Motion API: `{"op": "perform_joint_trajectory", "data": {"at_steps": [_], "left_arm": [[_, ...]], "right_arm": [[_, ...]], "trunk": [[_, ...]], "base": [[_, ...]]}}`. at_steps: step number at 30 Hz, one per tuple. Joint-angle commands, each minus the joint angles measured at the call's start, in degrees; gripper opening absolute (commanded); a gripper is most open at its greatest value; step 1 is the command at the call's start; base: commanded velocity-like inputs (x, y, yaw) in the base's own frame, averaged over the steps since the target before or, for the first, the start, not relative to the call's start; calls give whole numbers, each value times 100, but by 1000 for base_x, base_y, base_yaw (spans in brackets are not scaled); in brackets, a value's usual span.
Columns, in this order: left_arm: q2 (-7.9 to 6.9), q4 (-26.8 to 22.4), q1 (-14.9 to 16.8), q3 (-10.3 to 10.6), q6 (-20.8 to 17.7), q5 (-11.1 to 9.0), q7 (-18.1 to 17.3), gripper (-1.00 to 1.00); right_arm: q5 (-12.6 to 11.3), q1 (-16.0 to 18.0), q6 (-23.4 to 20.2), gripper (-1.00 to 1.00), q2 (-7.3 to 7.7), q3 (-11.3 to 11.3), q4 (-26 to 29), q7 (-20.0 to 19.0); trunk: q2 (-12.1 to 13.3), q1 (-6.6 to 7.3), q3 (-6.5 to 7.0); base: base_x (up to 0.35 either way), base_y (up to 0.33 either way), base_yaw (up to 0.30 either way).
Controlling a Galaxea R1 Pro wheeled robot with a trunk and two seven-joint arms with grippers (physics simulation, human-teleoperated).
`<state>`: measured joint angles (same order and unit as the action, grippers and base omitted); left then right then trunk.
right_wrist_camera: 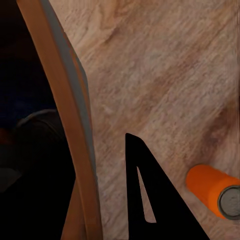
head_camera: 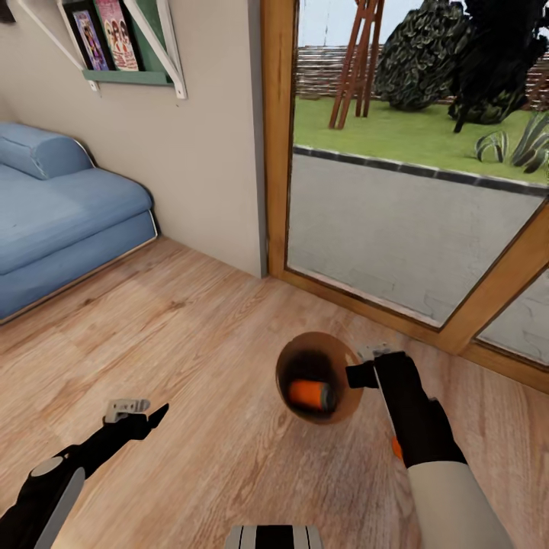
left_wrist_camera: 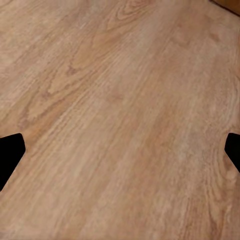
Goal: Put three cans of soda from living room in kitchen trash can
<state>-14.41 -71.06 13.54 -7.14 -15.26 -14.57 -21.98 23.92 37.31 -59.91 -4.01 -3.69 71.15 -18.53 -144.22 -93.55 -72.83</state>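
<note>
The trash can (head_camera: 335, 366) hangs above the wood floor (head_camera: 191, 343) just in front of the wooden-framed glass garden door (head_camera: 427, 191), tipped so its tan inside faces the head camera, with the right gripper (head_camera: 364, 374) pinching its rim on the side nearer the door frame. Inside the trash can lies an orange can of soda (head_camera: 309, 394) on its side; in the right wrist view the interior is dark and its contents are hard to make out. Beside the trash can's rim (right_wrist_camera: 75, 125), a second orange can of soda (right_wrist_camera: 212, 190) with a grey top stands on the floor; in the head view a sliver of orange shows past the right forearm. The left gripper (head_camera: 137, 415) hovers over bare floor well apart from the trash can, its fingers (left_wrist_camera: 10, 155) spread wide and holding nothing. Farther from the trash can, the blue sofa (head_camera: 61, 213) stands against the wall under a green shelf (head_camera: 130, 76)
</note>
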Motion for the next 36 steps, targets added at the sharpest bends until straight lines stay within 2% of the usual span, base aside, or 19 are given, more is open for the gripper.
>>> {"op": "perform_joint_trajectory", "data": {"at_steps": [1, 2, 5, 8, 12, 20, 31, 36], "left_arm": [[2, 1, 0, 1, -1, 2, 54, 100], [4, 2, 0, 1, -2, 5, 174, 100], [28, 117, 2, -2, 8, 7, 505, 100], [38, 347, 6, -5, 23, 7, 829, 100], [67, 646, 8, 2, 176, 27, 1041, 100], [232, 1283, 17, 27, 488, 39, 1128, 100], [325, 1344, 18, 44, 523, 50, 1288, 100], [332, 1348, 18, 125, 524, 50, 1321, 100]], "right_arm": [[-60, -111, -9, -100, -1, 4, 129, -2], [-62, -319, -9, -100, -7, 17, 336, -1], [-65, -630, -9, -100, -24, 53, 598, -4], [-64, -735, -9, -100, -33, 88, 686, 22], [-52, -776, -9, -100, -38, 225, 715, 67], [-29, -786, -9, -100, -9, 268, 691, 85], [-14, -787, 30, -100, -11, 270, 634, 88], [-8, -787, 147, -100, -23, 272, 629, 99]], "trunk": [[2, 2, 23], [3, 5, 45], [7, 12, 111], [11, 20, 178], [17, 30, 266], [27, 51, 444], [42, 79, 687], [49, 92, 798]], "base": [[0, 0, 0], [0, 0, 0], [0, 0, 0], [0, 0, 0], [0, 0, 0], [0, 0, 0], [0, 0, 0], [0, 0, 0]]}}
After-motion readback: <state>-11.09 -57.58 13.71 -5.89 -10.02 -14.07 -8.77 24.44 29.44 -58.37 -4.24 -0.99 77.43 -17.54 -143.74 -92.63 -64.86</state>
